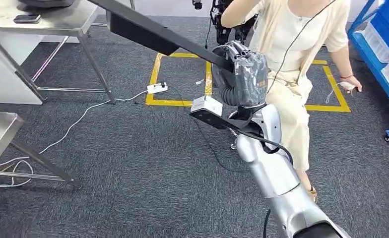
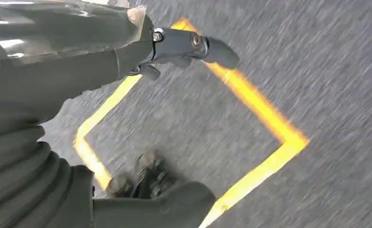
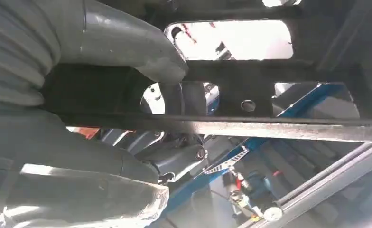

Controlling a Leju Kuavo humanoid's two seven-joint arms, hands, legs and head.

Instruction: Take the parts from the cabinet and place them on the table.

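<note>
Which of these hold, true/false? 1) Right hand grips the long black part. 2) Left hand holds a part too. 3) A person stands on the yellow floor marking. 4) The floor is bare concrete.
1) True: the right hand grips the long black part.
2) False: the left hand holds nothing, over the carpet.
3) True: a person stands at the yellow floor marking.
4) False: it is dark grey carpet.
</note>
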